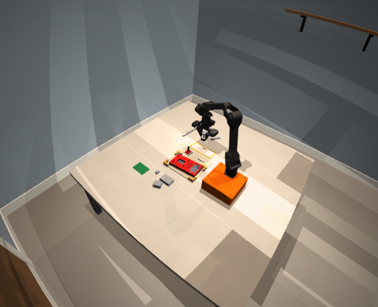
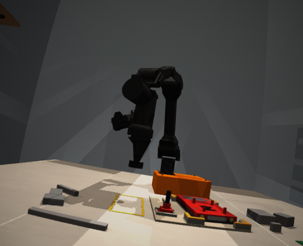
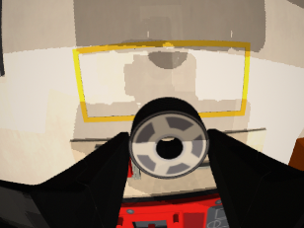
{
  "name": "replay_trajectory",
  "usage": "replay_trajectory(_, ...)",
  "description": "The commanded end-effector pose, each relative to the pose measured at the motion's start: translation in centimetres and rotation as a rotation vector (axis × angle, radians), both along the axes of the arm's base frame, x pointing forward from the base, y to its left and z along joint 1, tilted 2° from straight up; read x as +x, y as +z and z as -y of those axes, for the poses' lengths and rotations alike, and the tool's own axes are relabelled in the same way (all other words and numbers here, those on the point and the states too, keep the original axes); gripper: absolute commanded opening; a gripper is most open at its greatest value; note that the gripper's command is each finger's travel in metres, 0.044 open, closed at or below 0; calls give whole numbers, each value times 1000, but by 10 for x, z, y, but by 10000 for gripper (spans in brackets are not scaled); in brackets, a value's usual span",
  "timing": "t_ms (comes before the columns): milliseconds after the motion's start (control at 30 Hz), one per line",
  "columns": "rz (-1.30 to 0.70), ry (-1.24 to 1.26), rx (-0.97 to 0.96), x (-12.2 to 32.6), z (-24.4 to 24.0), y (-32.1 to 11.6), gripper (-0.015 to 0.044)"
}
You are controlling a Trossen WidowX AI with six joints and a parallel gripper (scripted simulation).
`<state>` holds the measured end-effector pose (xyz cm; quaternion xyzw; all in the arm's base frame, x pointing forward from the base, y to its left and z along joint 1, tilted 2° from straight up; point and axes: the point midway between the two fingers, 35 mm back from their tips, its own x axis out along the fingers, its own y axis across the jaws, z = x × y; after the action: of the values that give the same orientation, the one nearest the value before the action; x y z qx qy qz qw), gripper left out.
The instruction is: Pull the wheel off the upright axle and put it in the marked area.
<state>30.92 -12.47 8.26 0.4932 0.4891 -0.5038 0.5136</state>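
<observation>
My gripper (image 1: 203, 134) (image 2: 136, 160) (image 3: 168, 138) is shut on the wheel (image 1: 203, 136) (image 2: 135, 164) (image 3: 152, 143), a black tyre with a pale spoked hub. It holds the wheel high above the table, its hub face towards the wrist camera. The axle (image 1: 188, 148) (image 2: 168, 197) is a bare black upright post on a red foot, away from the wheel. The marked area (image 1: 205, 147) (image 2: 142, 207) (image 3: 247, 78) is a yellow outline on the table beside the axle's board. In the wrist view the wheel overlaps the outline's near edge.
A red car body (image 1: 176, 159) (image 2: 185, 202) lies on the board between yellow corner brackets. A long grey bar (image 2: 67, 218) and grey blocks (image 2: 53, 199) lie on the far side of the marked area. More grey blocks (image 1: 166, 180) and a green square (image 1: 141, 168) lie beyond the car. The arm stands on an orange base (image 1: 220, 184) (image 2: 180, 185).
</observation>
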Motion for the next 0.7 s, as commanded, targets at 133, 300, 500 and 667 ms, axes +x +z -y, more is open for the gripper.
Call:
replay_trajectory(133,-1,11,-1,-3,3,-14,0)
replay_trajectory(300,-1,11,-1,-2,3,-26,0)
replay_trajectory(500,-1,11,-2,1,5,-65,0)
replay_trajectory(667,-1,11,-1,-2,6,-100,0)
